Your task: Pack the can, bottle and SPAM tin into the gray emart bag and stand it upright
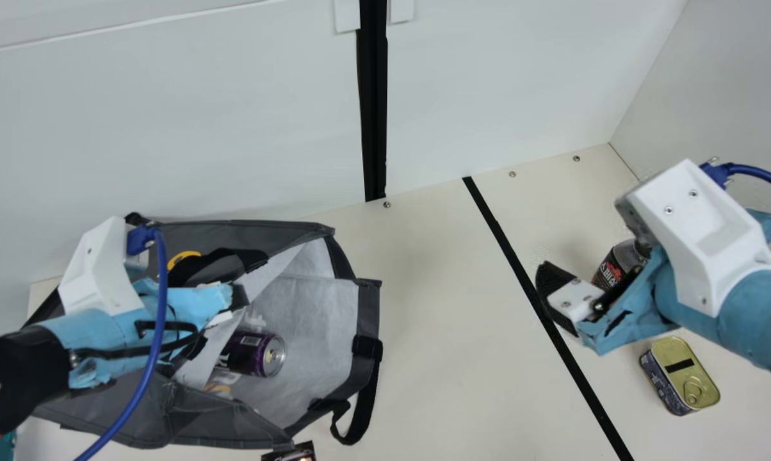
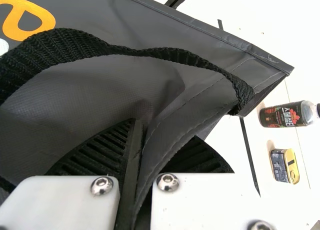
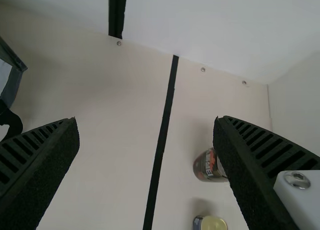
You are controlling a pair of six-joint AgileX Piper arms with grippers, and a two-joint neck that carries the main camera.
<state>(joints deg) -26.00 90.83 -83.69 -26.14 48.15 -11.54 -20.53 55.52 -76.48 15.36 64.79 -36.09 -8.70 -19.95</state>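
Note:
The gray bag (image 1: 308,320) lies open at the main view's left, with the purple can (image 1: 255,353) inside. My left gripper (image 1: 235,301) is at the bag's edge; in the left wrist view the left gripper (image 2: 136,175) is shut on the gray bag fabric (image 2: 165,135). My right gripper (image 1: 584,301) hangs over the table at the right, partly hiding the bottle (image 1: 618,266) and beyond the SPAM tin (image 1: 680,376). In the right wrist view the right gripper (image 3: 146,135) is open, the bottle (image 3: 207,166) partly behind one finger and the tin (image 3: 210,223) at the bottom edge.
A black strip (image 1: 520,256) crosses the table (image 1: 437,307) between the bag and the bottle. White walls (image 1: 232,128) rise behind and at the right. A dark printed object (image 1: 292,452) shows below the bag at the bottom edge. A strap loop (image 1: 363,390) hangs off the bag's right side.

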